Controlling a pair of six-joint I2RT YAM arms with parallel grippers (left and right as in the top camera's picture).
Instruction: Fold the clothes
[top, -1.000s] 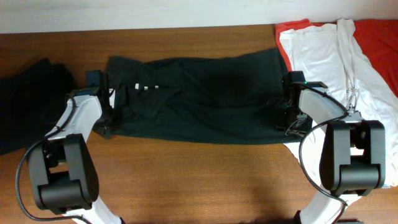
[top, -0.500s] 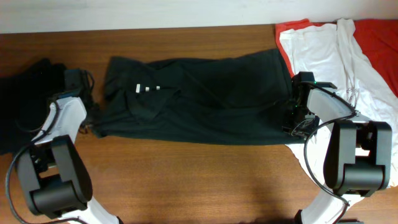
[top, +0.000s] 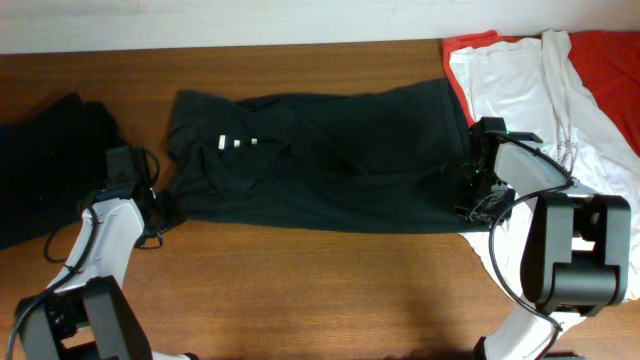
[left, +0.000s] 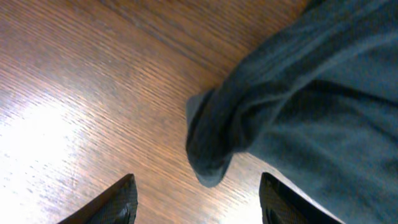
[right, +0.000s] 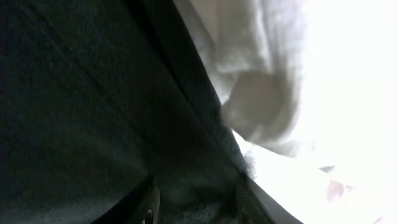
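Black shirt (top: 320, 165) spread flat across mid table (top: 300, 290) — soft, light, limp; will sag and drag, won't hold shape. Left hand (left: 199, 202) open, empty, just off the bunched corner (left: 214, 143) at the shirt's left end. Right hand (right: 196, 205) at the right hem, dark cloth between fingers, can't tell if clamped. Best pinched at the end corners, through all layers, both ends lifted together. White shirt (top: 510, 90) touching the right edge — possible snag.
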